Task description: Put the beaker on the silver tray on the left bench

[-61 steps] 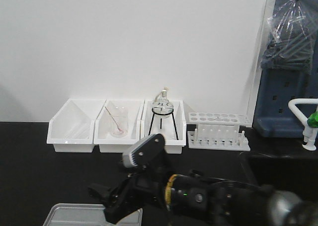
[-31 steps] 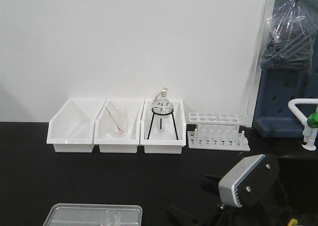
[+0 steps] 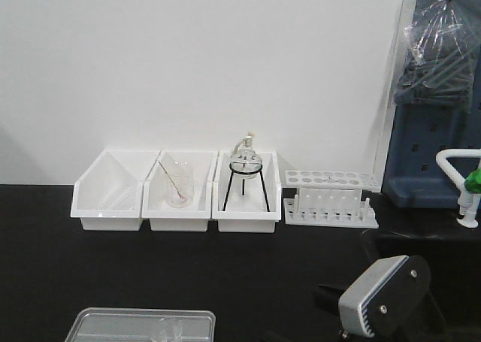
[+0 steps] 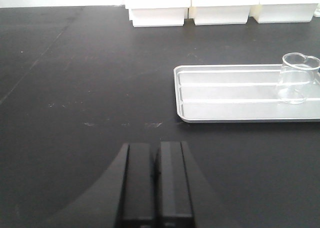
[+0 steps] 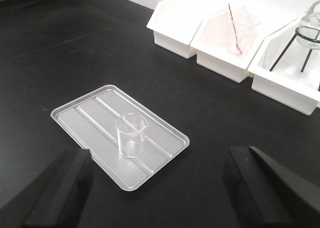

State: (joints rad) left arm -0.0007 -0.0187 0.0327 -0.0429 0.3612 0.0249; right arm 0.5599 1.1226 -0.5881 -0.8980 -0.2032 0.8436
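Beaker stands upright inside the silver tray, on the tray's near-right part, nothing touching it, so I judge the placement done and the step in hand is pulling clear. Tray lies flat on the black bench, well apart from the white bins at the back wall. My right gripper hangs above and to the right of the beaker with its fingers spread wide, holding nothing. Left gripper sits low over bare bench to the tray's left, fingers pressed together, empty. To do this well I'd lift the right arm straight up and back, keep the fingers wide, no sideways sweep near the glass, since it looks light and tippy. Left arm I'd leave parked.
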